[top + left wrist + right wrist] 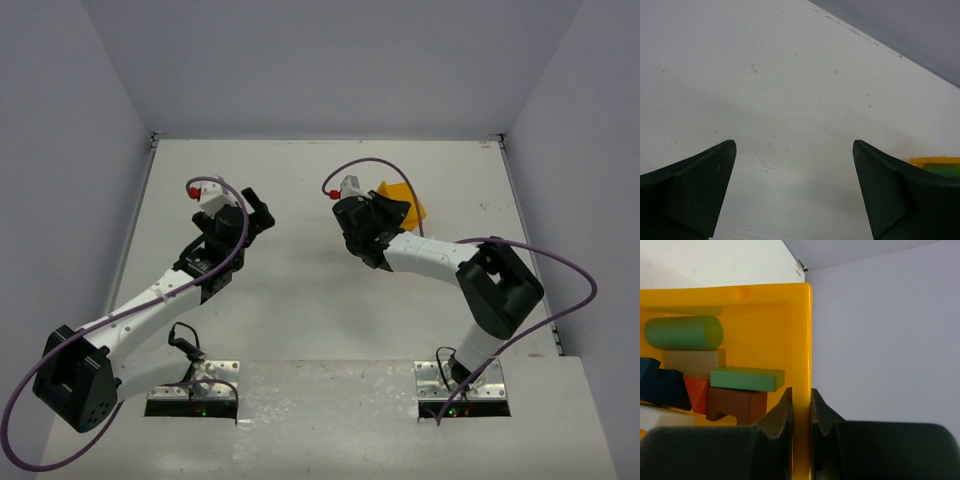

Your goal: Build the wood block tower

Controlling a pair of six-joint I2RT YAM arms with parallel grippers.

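Yellow bin [765, 292] wall pinched by right end effector [801, 402]; blocks [715, 365] heaped inside, just beside it. Left end effector [792, 145] spread, well apart.

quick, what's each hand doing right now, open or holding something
left hand: open, empty, above the table
right hand: closed on a side wall of the yellow bin

The white table [300, 310] has a yellow bin [410, 208] over its far part, contact unclear
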